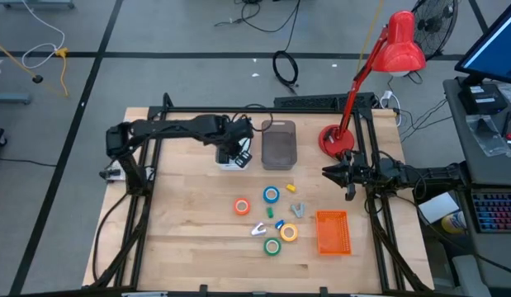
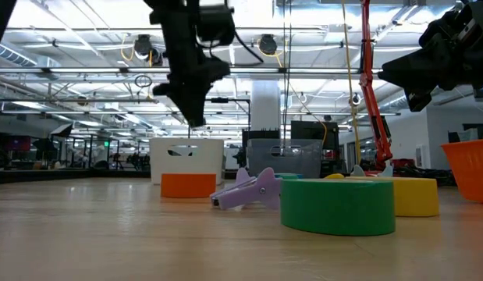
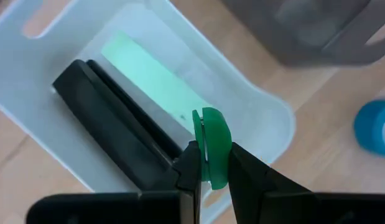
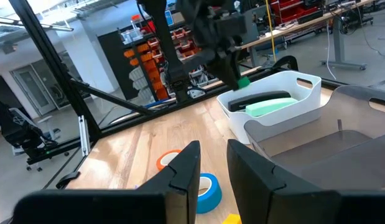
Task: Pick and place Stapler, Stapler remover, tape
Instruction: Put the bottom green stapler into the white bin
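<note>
Above the white bin [image 3: 260, 118], left pincer [image 3: 211, 168] grips a small green piece [image 3: 212, 146]; right pincer [image 4: 212, 163] parted, empty.

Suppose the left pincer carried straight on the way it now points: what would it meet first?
Probably the white bin directly below: the left pincer, shut on a small green item, points into it, near the black stapler. Depth is uncertain.

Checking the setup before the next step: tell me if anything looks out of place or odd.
Nothing looks damaged or spilled. The tape rolls, orange, blue, yellow and green, lie loose on the table. The left end effector holds a small green piece above the white bin, where a black stapler already lies.
</note>
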Motion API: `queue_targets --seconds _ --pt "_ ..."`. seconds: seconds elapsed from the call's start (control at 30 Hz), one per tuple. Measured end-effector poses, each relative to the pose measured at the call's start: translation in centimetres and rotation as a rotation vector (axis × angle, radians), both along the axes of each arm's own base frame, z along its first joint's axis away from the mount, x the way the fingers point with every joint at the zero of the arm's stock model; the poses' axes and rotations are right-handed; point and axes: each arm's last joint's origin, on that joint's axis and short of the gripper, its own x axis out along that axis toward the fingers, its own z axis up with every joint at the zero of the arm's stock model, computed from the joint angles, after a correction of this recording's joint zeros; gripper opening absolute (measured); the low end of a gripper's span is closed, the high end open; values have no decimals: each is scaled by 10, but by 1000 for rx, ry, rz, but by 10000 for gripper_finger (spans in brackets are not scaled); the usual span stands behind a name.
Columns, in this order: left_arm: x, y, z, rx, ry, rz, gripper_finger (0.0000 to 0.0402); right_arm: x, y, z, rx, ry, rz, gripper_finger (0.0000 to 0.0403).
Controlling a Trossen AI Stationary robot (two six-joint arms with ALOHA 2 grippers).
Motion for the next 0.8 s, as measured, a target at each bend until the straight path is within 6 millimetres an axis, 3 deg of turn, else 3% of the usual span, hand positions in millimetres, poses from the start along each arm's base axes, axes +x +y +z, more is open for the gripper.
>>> queue_targets --seconds 0.3,0.8 --pt "3 21 -25 -88 67 -132 51 0 0 0 5 -1 -5 73" --pt "1 12 -27 -143 96 -313 51 0 -2 0 11 -4 -59 73"
